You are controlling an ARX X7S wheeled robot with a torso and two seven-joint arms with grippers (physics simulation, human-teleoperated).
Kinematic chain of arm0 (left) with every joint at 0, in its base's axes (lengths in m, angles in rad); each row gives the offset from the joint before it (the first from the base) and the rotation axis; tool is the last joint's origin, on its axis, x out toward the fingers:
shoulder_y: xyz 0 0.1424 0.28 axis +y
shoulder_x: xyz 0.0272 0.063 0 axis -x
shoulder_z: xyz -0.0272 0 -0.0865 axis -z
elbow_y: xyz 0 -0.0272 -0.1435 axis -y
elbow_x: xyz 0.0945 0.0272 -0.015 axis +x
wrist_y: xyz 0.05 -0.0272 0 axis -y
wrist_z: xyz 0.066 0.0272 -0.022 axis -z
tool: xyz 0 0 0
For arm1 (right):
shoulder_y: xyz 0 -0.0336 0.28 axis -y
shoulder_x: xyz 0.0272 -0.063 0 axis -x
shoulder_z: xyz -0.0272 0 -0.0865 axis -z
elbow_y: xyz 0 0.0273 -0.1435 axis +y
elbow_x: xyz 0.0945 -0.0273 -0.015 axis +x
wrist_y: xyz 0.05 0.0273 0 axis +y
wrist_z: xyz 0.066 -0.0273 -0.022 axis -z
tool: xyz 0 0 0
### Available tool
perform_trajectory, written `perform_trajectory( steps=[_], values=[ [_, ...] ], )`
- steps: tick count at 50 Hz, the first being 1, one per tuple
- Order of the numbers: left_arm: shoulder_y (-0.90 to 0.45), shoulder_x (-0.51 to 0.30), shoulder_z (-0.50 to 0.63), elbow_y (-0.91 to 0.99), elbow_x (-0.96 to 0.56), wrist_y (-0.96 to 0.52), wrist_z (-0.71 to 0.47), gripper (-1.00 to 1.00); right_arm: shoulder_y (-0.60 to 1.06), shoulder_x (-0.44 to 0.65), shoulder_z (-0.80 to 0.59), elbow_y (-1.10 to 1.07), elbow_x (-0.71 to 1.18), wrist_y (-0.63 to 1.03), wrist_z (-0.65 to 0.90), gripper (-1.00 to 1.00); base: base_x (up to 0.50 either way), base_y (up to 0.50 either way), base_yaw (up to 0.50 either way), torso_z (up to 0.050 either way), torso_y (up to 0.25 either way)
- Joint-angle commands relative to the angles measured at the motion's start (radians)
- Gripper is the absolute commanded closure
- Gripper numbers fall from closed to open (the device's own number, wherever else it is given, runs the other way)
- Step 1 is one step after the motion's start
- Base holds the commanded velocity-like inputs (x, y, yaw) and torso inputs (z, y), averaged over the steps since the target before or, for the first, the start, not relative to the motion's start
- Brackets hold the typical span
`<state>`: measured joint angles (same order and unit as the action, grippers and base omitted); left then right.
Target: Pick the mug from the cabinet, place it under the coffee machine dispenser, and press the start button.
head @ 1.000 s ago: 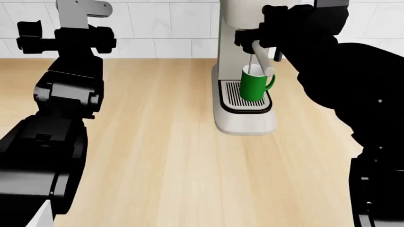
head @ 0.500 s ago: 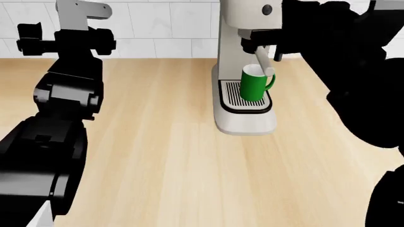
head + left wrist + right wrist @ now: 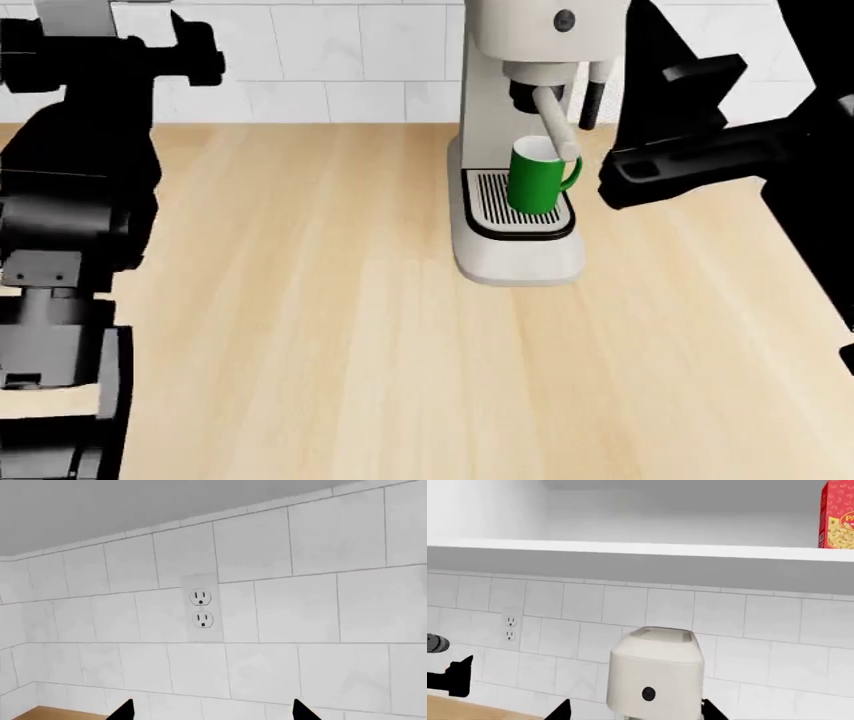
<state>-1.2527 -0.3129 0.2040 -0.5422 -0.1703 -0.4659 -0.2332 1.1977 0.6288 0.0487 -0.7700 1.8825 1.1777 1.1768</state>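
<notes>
- Running across the whole head view, a pale wooden counter meets a white tiled wall at the back.
- At the far left the left arm stands as a black column over the counter's edge; its wrist view faces the tiles and a double wall outlet, and two dark fingertips of the left gripper show well apart with nothing between them.
- Between that arm and the machine lies a broad stretch of bare wood.
- The cream coffee machine stands against the wall, right of centre, with a dark round button on its upper front.
- The mug sits upright on the black slotted drip tray, under the coffee machine dispenser, its handle turned to the right and the cream rod-like handle crossing just above its rim.
- The right arm reaches in from the right, level with the mug and apart from it.
- The right gripper shows two dark tips spread either side of the machine's top, holding nothing.
- Above, a white cabinet shelf carries a red box.
</notes>
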Motion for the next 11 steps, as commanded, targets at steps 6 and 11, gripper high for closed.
perform_trajectory(
  steps=[6,11],
  values=[
    [0.327,-0.154,-0.32,1.176,-0.414,-0.614,0.077,-1.0,-0.046,0.019,0.037,-0.049,0.039,-0.008,0.02,-1.0,0.0,0.0,0.0,0.0,0.0],
    [0.355,-0.149,-0.408,1.285,-0.52,-0.703,0.078,-1.0,-0.057,0.013,0.039,-0.051,0.03,-0.01,0.011,-1.0,0.0,0.0,0.0,0.0,0.0]
  ],
)
